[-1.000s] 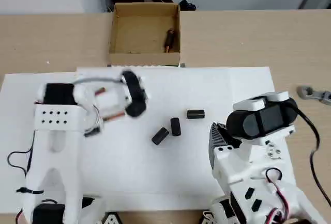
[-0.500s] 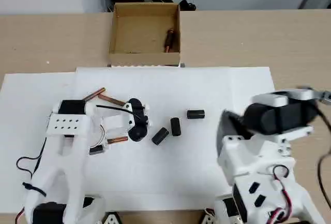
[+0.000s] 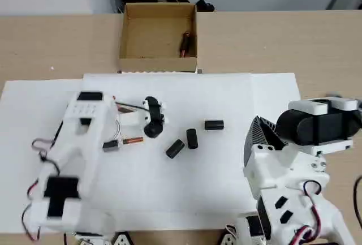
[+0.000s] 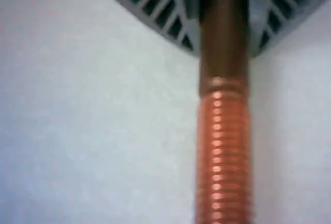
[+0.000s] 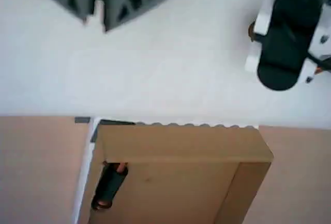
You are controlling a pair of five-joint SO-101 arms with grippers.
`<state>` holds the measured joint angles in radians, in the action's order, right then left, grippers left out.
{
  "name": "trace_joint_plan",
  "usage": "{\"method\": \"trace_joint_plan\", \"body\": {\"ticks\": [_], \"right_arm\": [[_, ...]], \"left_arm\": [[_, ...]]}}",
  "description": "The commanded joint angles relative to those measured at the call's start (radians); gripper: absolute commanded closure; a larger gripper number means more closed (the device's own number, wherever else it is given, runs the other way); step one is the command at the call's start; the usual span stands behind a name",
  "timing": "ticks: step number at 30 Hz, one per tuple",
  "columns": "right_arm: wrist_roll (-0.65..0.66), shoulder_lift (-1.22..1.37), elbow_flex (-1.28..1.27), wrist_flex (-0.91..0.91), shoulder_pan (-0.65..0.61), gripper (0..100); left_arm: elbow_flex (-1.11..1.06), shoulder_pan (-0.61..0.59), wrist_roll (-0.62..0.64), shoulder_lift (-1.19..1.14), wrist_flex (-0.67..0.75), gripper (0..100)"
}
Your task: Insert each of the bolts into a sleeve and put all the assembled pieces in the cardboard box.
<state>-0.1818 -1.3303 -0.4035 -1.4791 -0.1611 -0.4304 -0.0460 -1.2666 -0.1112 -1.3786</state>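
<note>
No text, label, brand, number or sign can be read on the cardboard box [image 3: 158, 64], the white paper sheet [image 3: 215, 188] or the wooden surface [image 3: 271, 41].

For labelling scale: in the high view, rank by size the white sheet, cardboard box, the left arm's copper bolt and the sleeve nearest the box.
Largest: white sheet
Then: cardboard box
copper bolt and sleeve: look alike, bolt partly hidden, unranked

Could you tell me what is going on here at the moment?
The left gripper has its jaws shut on a copper bolt over the white paper. Three black sleeves lie loose nearby. The right gripper hangs empty, jaws shut. One assembled piece lies in the cardboard box.
</note>
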Motion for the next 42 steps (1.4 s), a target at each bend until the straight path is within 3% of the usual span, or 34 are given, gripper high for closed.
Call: {"method": "trace_joint_plan", "body": {"ticks": [1,8,13,25,32,37,40,42], "right_arm": [[-0.009,0.007,0.006,0.002,0.008,99.4],[-0.009,0.007,0.005,-0.004,0.085,99.4],[-0.009,0.008,0.005,-0.004,0.088,99.4],[-0.009,0.008,0.005,-0.004,0.088,99.4],[-0.008,-0.002,-0.043,-0.004,0.090,99.4],[-0.011,-0.002,-0.051,0.013,0.088,99.4],[-0.011,-0.002,-0.051,0.013,0.088,99.4],[-0.011,-0.002,-0.051,0.013,0.088,99.4]], "left_arm": [[0.231,0.003,-0.011,-0.158,-0.084,99],[0.392,-0.002,-0.035,-0.377,-0.175,99],[0.410,-0.003,-0.034,-0.374,-0.190,99],[0.409,-0.018,0.046,-0.129,-0.233,90],[0.401,-0.049,0.097,0.068,-0.371,90],[0.397,-0.095,0.245,0.183,-0.371,90],[0.398,-0.084,0.477,0.203,-0.370,90],[0.397,-0.057,0.709,0.199,-0.368,90]]}}
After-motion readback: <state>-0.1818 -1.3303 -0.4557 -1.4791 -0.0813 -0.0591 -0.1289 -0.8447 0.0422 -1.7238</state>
